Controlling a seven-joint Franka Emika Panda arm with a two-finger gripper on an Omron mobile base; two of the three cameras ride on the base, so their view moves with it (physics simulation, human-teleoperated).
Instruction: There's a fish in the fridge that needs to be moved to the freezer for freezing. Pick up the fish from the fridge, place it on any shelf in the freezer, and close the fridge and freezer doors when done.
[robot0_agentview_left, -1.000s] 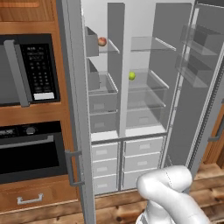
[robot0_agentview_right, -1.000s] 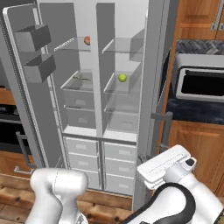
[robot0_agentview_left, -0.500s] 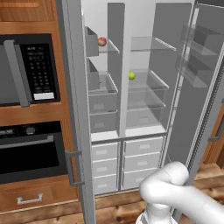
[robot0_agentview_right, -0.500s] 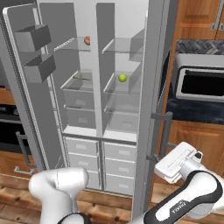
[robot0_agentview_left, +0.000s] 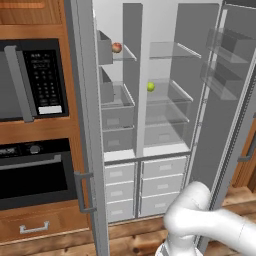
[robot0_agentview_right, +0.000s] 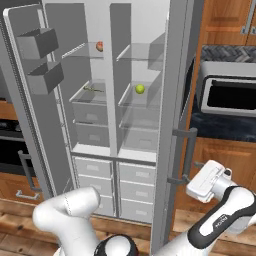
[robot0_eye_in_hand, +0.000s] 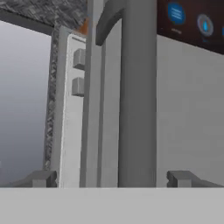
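Presently both doors stand open. A small greenish object on the freezer shelf (robot0_agentview_right: 90, 90), left of the fridge (robot0_agentview_right: 145, 100), may be the fish; probably light, slippery. The gripper (robot0_eye_in_hand: 113, 179), jaws fully apart and holding nothing, straddles the fridge door's handle (robot0_eye_in_hand: 138, 96), a rigid bar.

two open doors (robot0_agentview_right: 30, 95) are seen, one red fruit (robot0_agentview_left: 116, 47), one green fruit (robot0_agentview_left: 150, 86), and six lower drawers (robot0_agentview_left: 120, 174).
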